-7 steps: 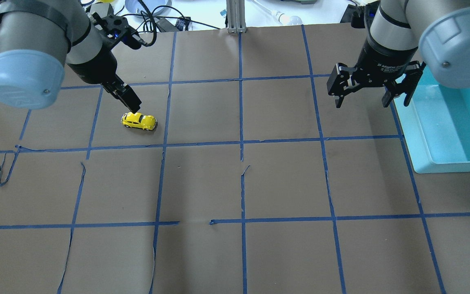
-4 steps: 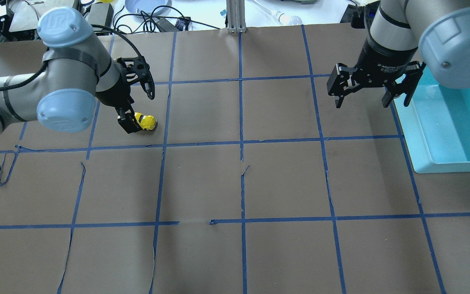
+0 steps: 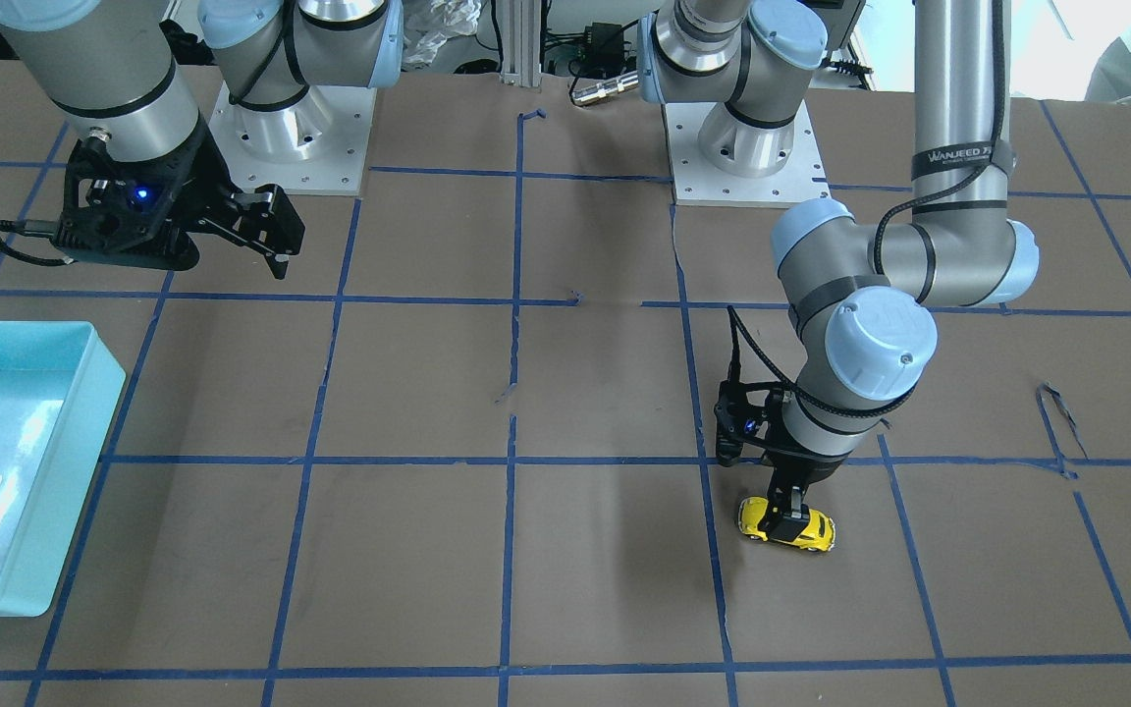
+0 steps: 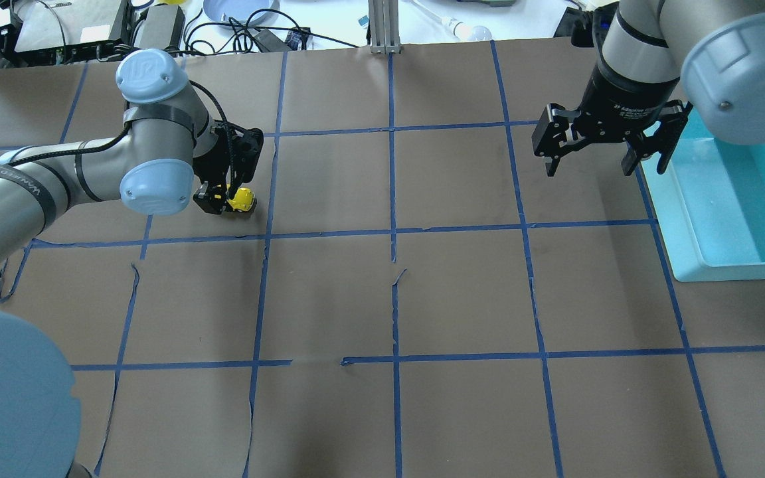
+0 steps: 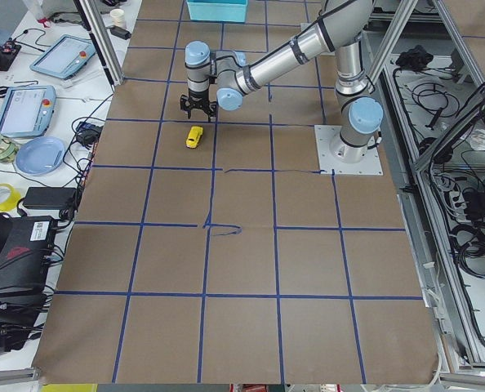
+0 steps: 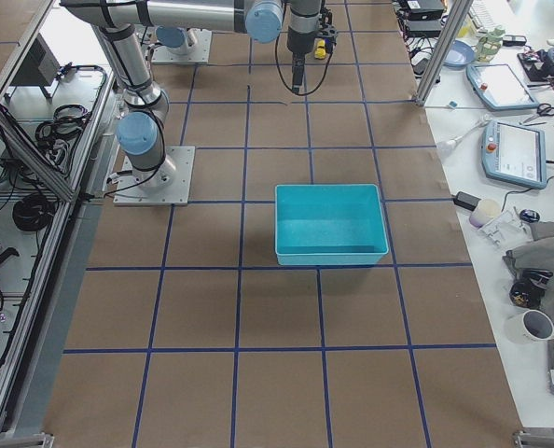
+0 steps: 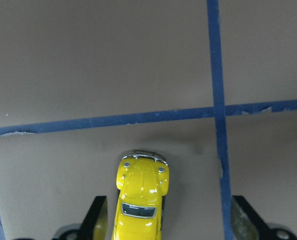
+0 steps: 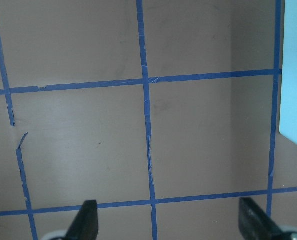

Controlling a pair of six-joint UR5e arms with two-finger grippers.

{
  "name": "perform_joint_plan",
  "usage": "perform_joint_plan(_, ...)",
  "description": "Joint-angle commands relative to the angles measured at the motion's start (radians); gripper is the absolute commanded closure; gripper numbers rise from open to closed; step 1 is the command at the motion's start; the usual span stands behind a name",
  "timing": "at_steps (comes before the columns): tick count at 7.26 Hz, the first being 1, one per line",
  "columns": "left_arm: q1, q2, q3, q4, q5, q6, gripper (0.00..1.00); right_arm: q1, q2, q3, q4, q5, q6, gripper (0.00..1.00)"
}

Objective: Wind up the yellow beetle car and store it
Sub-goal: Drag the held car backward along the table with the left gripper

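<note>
The yellow beetle car [image 7: 141, 200] stands on its wheels on the brown paper, also seen in the front view [image 3: 811, 530] and overhead [image 4: 244, 198]. My left gripper [image 7: 169, 222] is open and lowered over the car's rear half. The car sits between the fingers, close to the left finger [image 7: 97, 220] and well clear of the right one [image 7: 242, 220]. In the overhead view the left gripper [image 4: 222, 199] hides most of the car. My right gripper [image 4: 598, 149] is open and empty, hovering beside the teal bin [image 4: 671, 212]; its wrist view [image 8: 168, 225] shows bare paper below.
The teal bin [image 3: 99, 412] is empty and stands at the table's right end [image 6: 331, 252]. Blue tape lines grid the brown paper, torn in places. Cables, tablets and clutter lie beyond the table's far edge [image 4: 250, 26].
My left arm has swung round and its gripper has come down from beside the car to straddle it. The car has stayed in place. The right arm has not moved.
</note>
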Motion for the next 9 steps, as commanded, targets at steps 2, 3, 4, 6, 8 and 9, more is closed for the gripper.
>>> perform_joint_plan(2,0.032,-0.057,0.052,0.015,-0.009,0.048,0.17,0.000,0.000,0.000,0.000,0.000,0.000,0.00)
perform_joint_plan(3,0.049,-0.068,0.043,0.007,-0.011,0.049,0.17,0.000,0.000,0.000,0.000,0.001,0.000,0.00)
perform_joint_plan(4,0.063,-0.070,0.034,0.004,-0.011,0.049,0.16,0.000,0.000,0.000,0.000,0.000,-0.002,0.00)
perform_joint_plan(6,0.063,-0.071,0.031,0.000,-0.011,0.046,0.16,0.000,0.000,0.000,0.000,0.001,-0.002,0.00)
perform_joint_plan(8,0.063,-0.071,0.031,-0.020,-0.011,0.044,0.17,0.000,0.000,0.000,0.000,0.001,0.000,0.00)
perform_joint_plan(9,0.063,-0.071,0.032,-0.022,-0.013,0.043,0.22,0.000,-0.002,0.000,0.000,0.001,0.000,0.00)
